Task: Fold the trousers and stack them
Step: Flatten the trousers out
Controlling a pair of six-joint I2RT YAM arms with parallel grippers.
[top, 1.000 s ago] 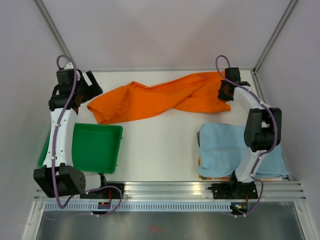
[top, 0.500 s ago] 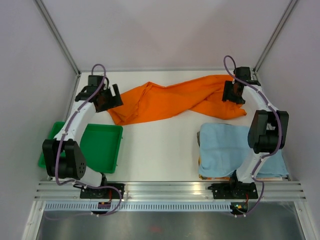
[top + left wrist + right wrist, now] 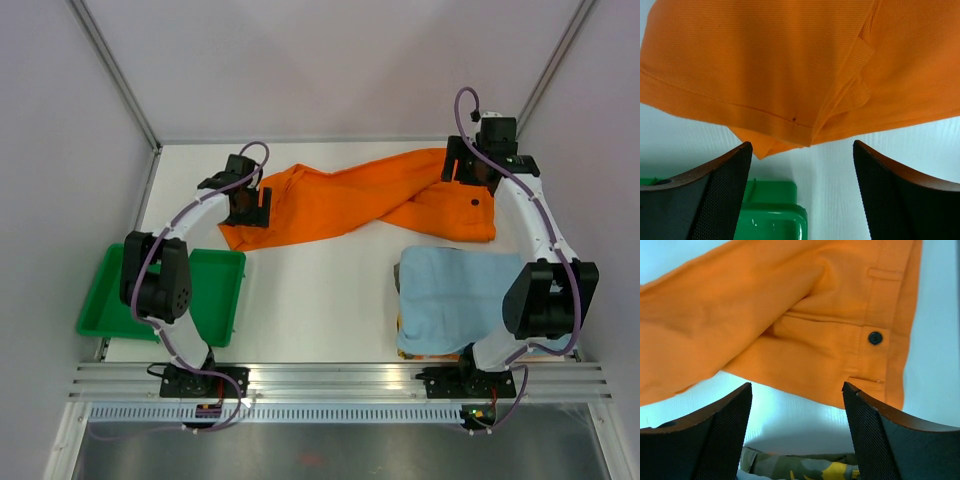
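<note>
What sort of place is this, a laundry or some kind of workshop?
Probably a robotics lab test cell, not a laundry: a white table boxed in by plain panels, a left arm and right arm bolted to an aluminium rail, with orange trousers for practice.

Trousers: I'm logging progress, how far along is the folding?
Nothing done: the trousers lie unfolded, twisted, across the far table. In hand: left gripper open over the leg ends, right gripper open over the waistband. Left: grasp, fold, stack.

White table [image 3: 320, 290], pale lilac walls [image 3: 320, 60], aluminium corner posts [image 3: 114, 75]; metal rail [image 3: 340, 377] in front
</note>
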